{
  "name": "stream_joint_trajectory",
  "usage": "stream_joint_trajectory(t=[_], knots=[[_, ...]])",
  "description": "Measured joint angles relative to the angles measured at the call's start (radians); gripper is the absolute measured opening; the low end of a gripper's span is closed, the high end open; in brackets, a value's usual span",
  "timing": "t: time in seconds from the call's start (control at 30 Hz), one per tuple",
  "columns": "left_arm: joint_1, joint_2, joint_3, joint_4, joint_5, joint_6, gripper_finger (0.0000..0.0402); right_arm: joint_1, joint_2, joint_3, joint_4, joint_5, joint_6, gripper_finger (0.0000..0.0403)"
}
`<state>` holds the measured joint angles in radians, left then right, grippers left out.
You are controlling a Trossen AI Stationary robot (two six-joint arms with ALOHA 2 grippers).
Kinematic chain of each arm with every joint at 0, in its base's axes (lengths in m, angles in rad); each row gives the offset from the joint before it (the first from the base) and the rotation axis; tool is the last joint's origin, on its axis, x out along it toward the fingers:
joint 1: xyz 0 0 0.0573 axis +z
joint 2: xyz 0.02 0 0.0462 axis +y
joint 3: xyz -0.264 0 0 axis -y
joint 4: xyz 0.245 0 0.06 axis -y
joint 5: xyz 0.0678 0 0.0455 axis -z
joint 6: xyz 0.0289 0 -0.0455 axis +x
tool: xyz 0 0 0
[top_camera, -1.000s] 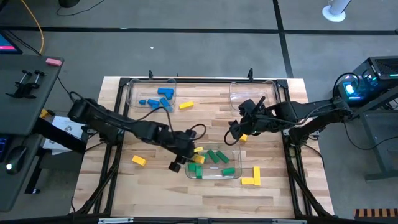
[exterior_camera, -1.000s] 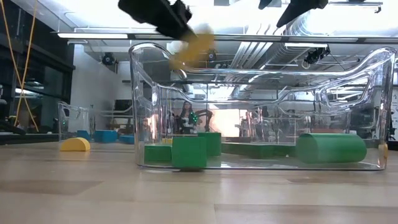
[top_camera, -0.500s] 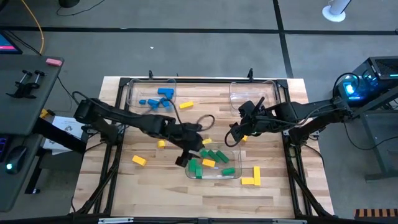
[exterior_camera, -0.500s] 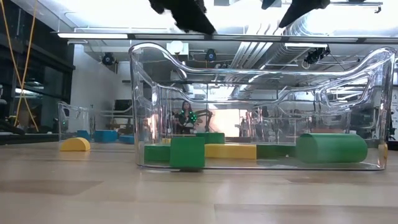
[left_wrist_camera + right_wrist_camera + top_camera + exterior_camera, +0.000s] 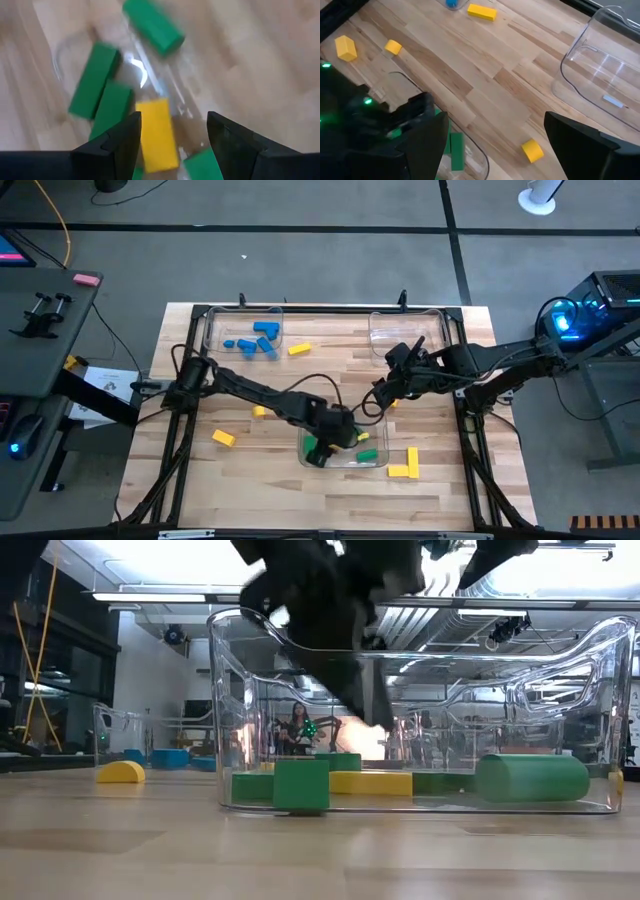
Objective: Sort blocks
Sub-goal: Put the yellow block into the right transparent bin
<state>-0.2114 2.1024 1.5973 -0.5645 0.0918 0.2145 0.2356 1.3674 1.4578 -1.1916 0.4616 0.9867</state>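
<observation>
My left gripper (image 5: 340, 432) (image 5: 173, 119) is open and reaches down into the near clear tray (image 5: 378, 463). Its fingers stand on either side of a yellow bar (image 5: 157, 135) (image 5: 370, 782) without touching it. The bar lies flat on the tray floor among several green blocks (image 5: 95, 80) (image 5: 530, 778). My right gripper (image 5: 383, 392) (image 5: 495, 120) hangs open above the table just past the tray, near a yellow block (image 5: 532, 150). Blue blocks (image 5: 255, 338) lie in the far-left tray. Other yellow blocks (image 5: 300, 350) (image 5: 223, 438) (image 5: 405, 468) lie on the wood.
A clear tray (image 5: 405, 330) stands at the far right with nothing in it. One green cube (image 5: 300, 785) sits at the near tray's front wall. A yellow half-round (image 5: 120, 772) lies on the table's left. A cable loops over the left arm (image 5: 300, 385). The frame's rails run along both table sides.
My left gripper carried a yellow bar rightward over the near tray and let it go. The bar fell and now lies flat among the green blocks. The gripper then moved farther right and came down into the tray over the bar.
</observation>
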Motion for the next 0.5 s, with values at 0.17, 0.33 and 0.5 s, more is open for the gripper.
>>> stream_joint_trajectory(t=[0.17,0.33,0.5], knots=[[0.010,0.043,0.001,-0.019,-0.049,-0.032,0.0211,0.000,0.000,0.000,-0.002,0.001,0.000,0.0326],[0.016,0.049,0.001,-0.038,-0.049,-0.026,0.0211,0.000,0.000,0.000,-0.002,0.001,-0.002,0.0326],[0.016,0.053,0.001,-0.043,-0.044,-0.007,0.0211,0.000,0.000,0.000,-0.002,0.005,-0.019,0.0326]])
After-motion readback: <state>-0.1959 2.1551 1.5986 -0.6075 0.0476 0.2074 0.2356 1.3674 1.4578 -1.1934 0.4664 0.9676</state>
